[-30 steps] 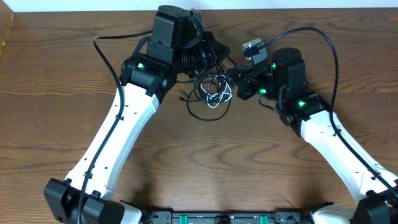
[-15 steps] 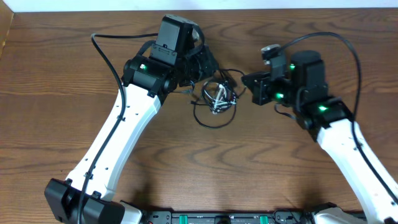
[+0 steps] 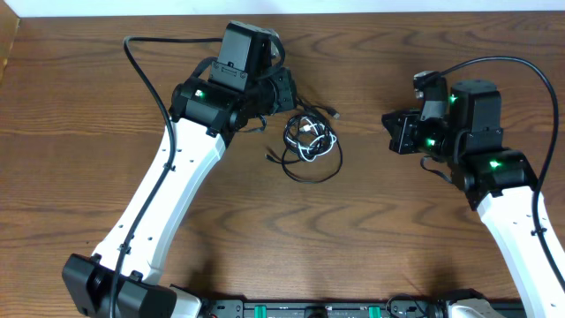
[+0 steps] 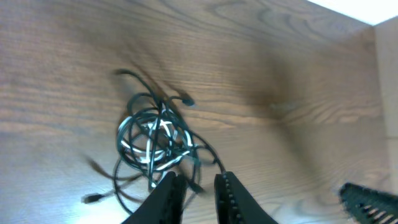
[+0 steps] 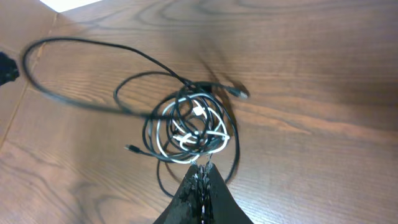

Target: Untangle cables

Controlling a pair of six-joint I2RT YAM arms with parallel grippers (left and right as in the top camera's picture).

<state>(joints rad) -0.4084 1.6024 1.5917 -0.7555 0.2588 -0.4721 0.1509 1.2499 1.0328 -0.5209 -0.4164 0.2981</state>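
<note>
**knot_watcher:** Which step is being worked here? The black cable (image 5: 148, 134) and the white cable (image 3: 306, 144) are seen bunched into one clump on the tabletop (image 3: 88, 106), with the white loops wound inside the black coil. Nothing has been pulled apart, so it's judged to be early days, with a grasp only being set up.

**armchair_rigger:** Agreed. The left pincer (image 4: 196, 180) is seen parted a little, with black cable showing between its tips and nothing gripped. The clump lies on the table, well below those tips, with no contact. The right pincer (image 5: 202, 167) is clenched, tips pressed together, and no strand can be made out in it. From above, the clump is seen well out in front of it, lying between the two pincers but much nearer the left one.

**knot_watcher:** So what's called for next?

**armchair_rigger:** A free end should be picked, imo. One loose black tail is seen poking out on the side facing the right pincer, so that pincer would have to be opened and brought in. The coil body could be pinned by the left pincer. Otherwise the whole clump probably just gets dragged along.
</note>
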